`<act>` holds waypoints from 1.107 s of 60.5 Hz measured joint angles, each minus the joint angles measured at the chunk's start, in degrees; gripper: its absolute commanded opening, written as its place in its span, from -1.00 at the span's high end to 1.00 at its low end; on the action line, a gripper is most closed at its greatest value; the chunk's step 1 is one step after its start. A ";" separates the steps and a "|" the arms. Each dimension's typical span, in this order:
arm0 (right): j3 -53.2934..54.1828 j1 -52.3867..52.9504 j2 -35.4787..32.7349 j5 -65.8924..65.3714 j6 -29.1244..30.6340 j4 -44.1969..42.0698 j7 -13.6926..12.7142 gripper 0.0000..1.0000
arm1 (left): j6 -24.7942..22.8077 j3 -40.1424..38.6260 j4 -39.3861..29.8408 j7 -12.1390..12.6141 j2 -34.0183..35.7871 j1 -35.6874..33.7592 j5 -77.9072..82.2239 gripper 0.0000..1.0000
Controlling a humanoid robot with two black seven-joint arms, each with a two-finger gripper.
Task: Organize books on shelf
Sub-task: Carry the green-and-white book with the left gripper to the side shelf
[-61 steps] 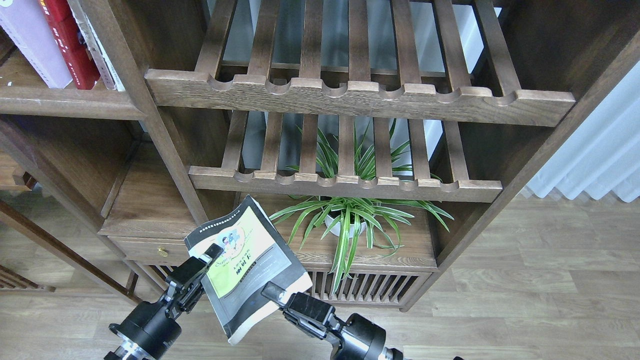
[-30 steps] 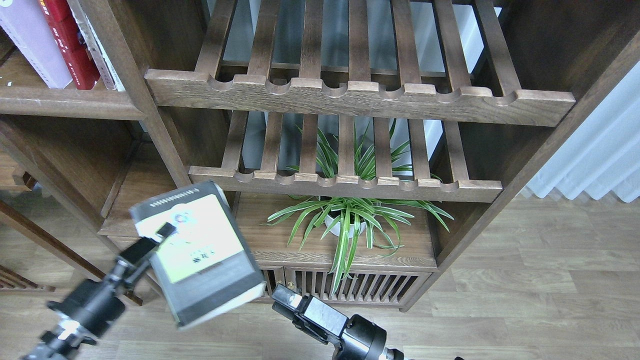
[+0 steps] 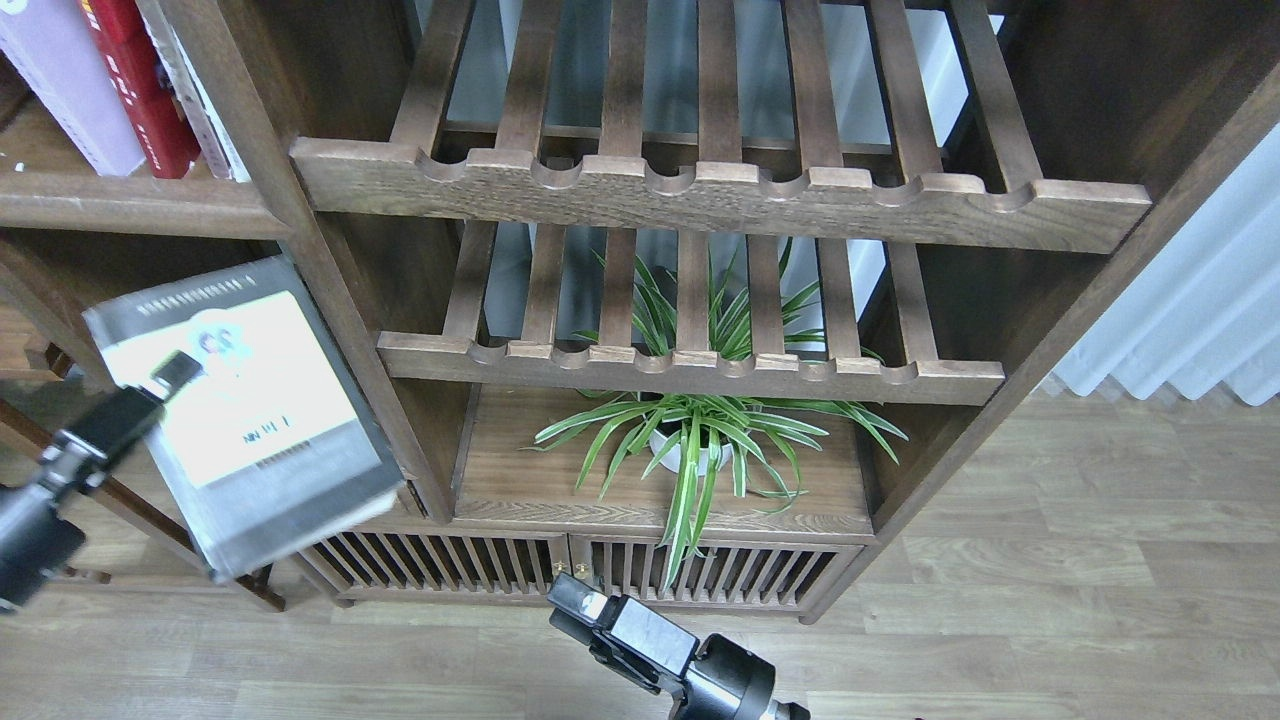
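My left gripper (image 3: pixel 165 380) is shut on the thick black-grey book (image 3: pixel 245 410) with the yellow-green panel and holds it in the air at the left, below the dark-brown shelf (image 3: pixel 130 205). The pale lavender-white book (image 3: pixel 55 85) and the red book (image 3: pixel 135 85) stand on that shelf at the top left, leaning left. My right gripper (image 3: pixel 575 600) is low at the bottom middle, away from the book and empty; it is seen from the side, so its fingers cannot be told apart.
Two slatted racks (image 3: pixel 720 195) with scalloped front rails fill the middle bay. A potted spider plant (image 3: pixel 690 430) stands below them on a low cabinet (image 3: pixel 560 570). A bookcase upright (image 3: pixel 300 240) runs just right of the held book. A white curtain (image 3: pixel 1190 310) hangs at the right.
My left gripper has carried the black-grey book up and to the left, from the lower middle to below the shelf. My right gripper let go of the book and stays low.
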 measured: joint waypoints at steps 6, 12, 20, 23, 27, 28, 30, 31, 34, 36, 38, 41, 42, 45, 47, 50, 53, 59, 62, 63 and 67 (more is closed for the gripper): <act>0.01 0.00 0.00 0.00 0.00 -0.77 0.00 -0.98 | 0.00 -3.73 0.00 2.15 0.62 0.53 0.03 0.74; 0.02 -0.07 0.00 0.00 0.00 -1.06 -0.01 -0.98 | 0.00 -6.87 0.16 4.88 0.71 1.44 0.04 0.74; 0.02 -0.17 0.00 0.00 0.00 -1.11 -0.03 -0.98 | 0.00 -10.79 1.13 6.66 0.75 2.41 0.06 0.75; 0.05 -0.22 0.00 0.00 0.00 -1.11 -0.03 -0.98 | 0.00 -12.34 1.93 6.76 0.76 2.56 0.08 0.75; 0.10 -0.26 0.00 0.00 0.00 -1.12 -0.03 -0.98 | 0.00 -14.71 3.01 6.81 0.94 2.66 0.08 0.75; 0.10 -0.26 0.00 0.00 0.00 -1.14 -0.03 -0.98 | 0.00 -15.20 3.25 6.82 1.03 2.68 0.09 0.75; 0.10 -0.26 0.00 0.00 0.00 -1.19 -0.03 -0.98 | 0.00 -16.14 3.69 6.83 1.20 2.69 0.09 0.75; 0.10 -0.26 0.00 0.00 0.00 -1.23 -0.03 -0.98 | 0.00 -16.74 4.00 6.84 1.35 2.70 0.09 0.75; 0.10 -0.27 0.00 0.00 0.00 -1.30 -0.05 -0.98 | 0.00 -17.66 4.51 6.87 1.61 2.70 0.09 0.75; 0.09 -0.27 0.00 0.00 0.00 -1.33 -0.08 -0.98 | 0.00 -18.20 4.87 6.91 1.76 2.70 0.09 0.75; 0.07 -0.27 0.00 0.00 0.00 -1.35 -0.09 -0.98 | 0.00 -18.70 5.21 6.98 1.90 2.70 0.10 0.75; 0.04 -0.27 0.00 0.00 0.00 -1.37 -0.11 -0.98 | 0.00 -19.25 5.82 7.13 2.18 2.69 0.10 0.76; 0.04 -0.27 0.00 0.00 0.00 -1.37 -0.11 -0.98 | 0.00 -19.37 6.03 7.17 2.26 2.66 0.11 0.76; 0.03 -0.27 0.00 0.00 0.00 -1.38 -0.12 -0.98 | 0.00 -19.62 6.62 7.23 2.50 2.48 0.15 0.76; 0.02 -0.27 0.00 0.00 0.00 -1.38 -0.13 -0.98 | 0.00 -19.81 7.19 7.27 2.72 2.22 0.16 0.76; 0.02 -0.27 0.00 0.00 0.00 -1.38 -0.14 -0.98 | 0.00 -19.91 7.98 7.31 3.00 1.74 0.18 0.75; 0.01 -0.27 0.00 0.00 0.00 -1.38 -0.17 -0.98 | 0.00 -19.91 8.92 7.37 3.28 0.82 0.22 0.76; -0.03 -0.27 0.00 0.00 0.00 -1.38 -0.22 -0.98 | 0.00 -19.31 10.83 7.49 3.91 -1.65 0.28 0.76; -0.06 -0.27 0.00 -0.04 0.00 -1.38 -0.27 -0.98 | 0.00 -18.88 11.40 7.52 4.29 -2.74 0.29 0.76; -0.06 -0.27 0.00 -0.06 0.00 -1.38 -0.27 -0.98 | 0.00 -18.79 11.51 7.52 4.42 -3.04 0.29 0.76; -0.09 -0.27 0.00 -0.20 0.00 -1.38 -0.30 -0.98 | 0.00 -18.35 11.80 7.60 5.08 -4.33 0.37 0.76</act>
